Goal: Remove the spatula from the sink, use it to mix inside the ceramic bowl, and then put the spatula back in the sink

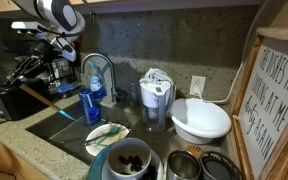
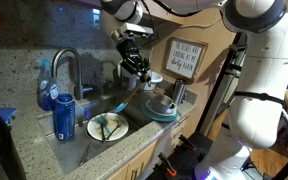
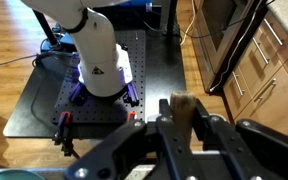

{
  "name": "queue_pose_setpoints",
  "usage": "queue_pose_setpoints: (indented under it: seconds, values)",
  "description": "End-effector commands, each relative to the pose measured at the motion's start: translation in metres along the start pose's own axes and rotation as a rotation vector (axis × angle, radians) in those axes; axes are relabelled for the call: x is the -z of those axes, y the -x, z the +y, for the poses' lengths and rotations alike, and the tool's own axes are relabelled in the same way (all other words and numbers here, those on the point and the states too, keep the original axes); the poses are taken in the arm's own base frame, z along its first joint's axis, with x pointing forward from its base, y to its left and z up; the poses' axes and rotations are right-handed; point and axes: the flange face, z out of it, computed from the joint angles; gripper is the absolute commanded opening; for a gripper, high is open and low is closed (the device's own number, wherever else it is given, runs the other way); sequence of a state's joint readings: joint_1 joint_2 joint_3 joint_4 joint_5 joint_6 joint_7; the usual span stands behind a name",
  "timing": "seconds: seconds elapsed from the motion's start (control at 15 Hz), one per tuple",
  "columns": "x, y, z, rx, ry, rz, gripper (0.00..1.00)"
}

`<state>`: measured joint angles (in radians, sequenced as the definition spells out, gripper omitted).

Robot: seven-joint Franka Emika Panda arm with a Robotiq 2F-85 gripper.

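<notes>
1 white robot arm [image 2: 252, 70] rises at the right side of an exterior view and reaches across the top, its wrist bent downward. The black gripper [image 2: 136, 60] hangs tilted, jaws closed tight on a spatula [image 3: 181, 103] handle. In the wrist view the 2 fingers [image 3: 164, 130] flank the wood, with the arm's white base [image 3: 99, 60] behind.

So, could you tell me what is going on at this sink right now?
The robot arm's gripper is shut on the wooden handle of the spatula and holds it raised above the counter. The ceramic bowl stands on the counter beside the sink, with the gripper away from it. Whether the mixing is done or yet to come, the pictures do not tell.
</notes>
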<state>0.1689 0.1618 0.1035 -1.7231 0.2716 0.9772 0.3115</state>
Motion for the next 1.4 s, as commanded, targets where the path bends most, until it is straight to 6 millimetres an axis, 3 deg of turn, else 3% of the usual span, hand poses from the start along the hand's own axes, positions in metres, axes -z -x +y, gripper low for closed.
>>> queue_pose_setpoints:
  seconds: [0.0,0.53,1.0,1.33]
  values:
    - [0.011,0.039,0.018,-0.067,-0.053,-0.053,0.1]
    - [0.004,0.096,0.078,-0.183,-0.136,-0.011,0.1]
    - [-0.039,0.144,0.168,-0.305,-0.197,0.078,0.1]
    - [-0.05,0.153,0.223,-0.372,-0.183,0.171,0.1]
